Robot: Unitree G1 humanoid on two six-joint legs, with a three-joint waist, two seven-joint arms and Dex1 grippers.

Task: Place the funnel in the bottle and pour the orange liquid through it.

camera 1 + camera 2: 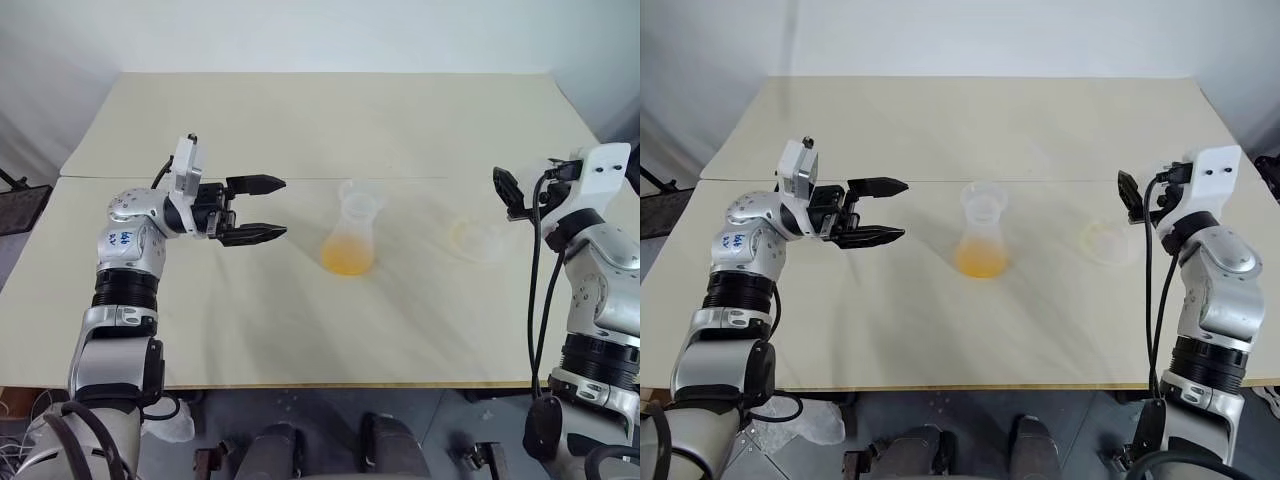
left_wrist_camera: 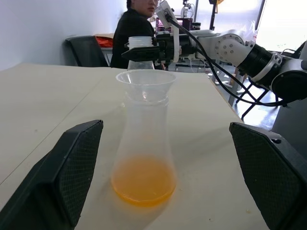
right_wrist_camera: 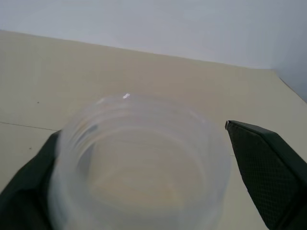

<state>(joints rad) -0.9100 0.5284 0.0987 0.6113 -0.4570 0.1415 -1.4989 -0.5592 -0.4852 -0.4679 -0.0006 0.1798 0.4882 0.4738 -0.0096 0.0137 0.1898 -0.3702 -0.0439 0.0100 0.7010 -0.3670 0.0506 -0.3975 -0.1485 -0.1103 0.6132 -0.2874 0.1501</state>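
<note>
A pale beige bench (image 1: pixel 300 120) fills most of the head views, a seam crossing it. Behind it stands a plain white wall (image 1: pixel 300 30). The left wrist view shows a dark chair (image 2: pixel 86 50), a seated person (image 2: pixel 132 28) and a bright window (image 2: pixel 283 21).

Bench (image 1: pixel 300 120): pale beige, two boards meeting at a seam across its width. Second flask (image 1: pixel 478 240): clear, empty, near the bench's right edge. Person (image 2: pixel 134 28): dark top, beyond the bench, beside a dark chair (image 2: pixel 86 50).
</note>
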